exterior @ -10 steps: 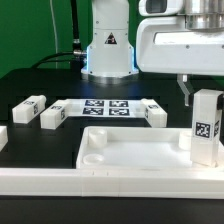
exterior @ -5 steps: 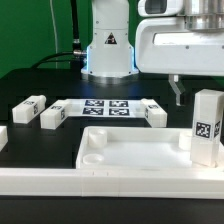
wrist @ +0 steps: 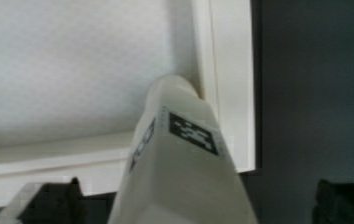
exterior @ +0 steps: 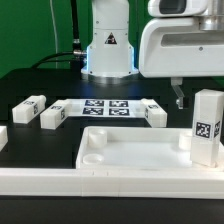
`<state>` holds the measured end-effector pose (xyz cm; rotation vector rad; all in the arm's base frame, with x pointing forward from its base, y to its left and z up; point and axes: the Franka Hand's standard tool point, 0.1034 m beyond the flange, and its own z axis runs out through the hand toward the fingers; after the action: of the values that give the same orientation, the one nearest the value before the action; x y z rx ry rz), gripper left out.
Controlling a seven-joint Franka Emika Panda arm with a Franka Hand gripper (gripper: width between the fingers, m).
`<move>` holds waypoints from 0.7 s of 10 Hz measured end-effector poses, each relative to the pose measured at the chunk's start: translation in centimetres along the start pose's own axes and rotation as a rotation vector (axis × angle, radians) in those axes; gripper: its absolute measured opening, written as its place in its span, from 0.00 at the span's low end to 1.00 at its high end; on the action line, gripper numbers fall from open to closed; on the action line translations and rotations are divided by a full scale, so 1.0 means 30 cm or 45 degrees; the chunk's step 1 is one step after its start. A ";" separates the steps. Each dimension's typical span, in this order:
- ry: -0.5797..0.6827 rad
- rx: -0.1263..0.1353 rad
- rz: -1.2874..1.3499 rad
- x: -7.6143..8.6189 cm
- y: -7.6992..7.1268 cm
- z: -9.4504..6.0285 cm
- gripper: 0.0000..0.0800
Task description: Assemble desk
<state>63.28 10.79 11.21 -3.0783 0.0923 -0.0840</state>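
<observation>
The gripper (wrist: 195, 203) hangs over the near corner of the desk top (exterior: 140, 148) at the exterior view's right. Its jaws are spread wide and hold nothing. In the wrist view only the two dark fingertips (wrist: 49, 201) show, blurred and cut off at the frame's edge, with a gap between each one and the upright leg (exterior: 207, 125) that stands between them. From the exterior view only one finger (exterior: 178, 96) shows, hanging clear of that leg, beside its upper end and to its left. The other is hidden, and the arm above is cropped by the frame. The upright leg stands in the tray-like top's corner with its tag facing the camera, though its foot is hidden behind the near rim, so how it sits there cannot be told. Three loose legs (exterior: 52, 118) lie on the black table (exterior: 40, 145) beyond the top, around the marker board (exterior: 105, 107). A white piece (exterior: 3, 135) at the left edge is too cropped to identify. A low white rail (exterior: 60, 182) runs along the front.
</observation>
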 end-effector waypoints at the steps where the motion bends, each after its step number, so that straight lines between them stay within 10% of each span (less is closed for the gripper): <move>1: 0.000 -0.001 -0.164 0.001 0.004 0.000 0.81; 7: 0.000 -0.030 -0.810 0.009 0.009 -0.007 0.81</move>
<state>63.52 10.50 11.41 -2.9940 -0.8860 -0.1100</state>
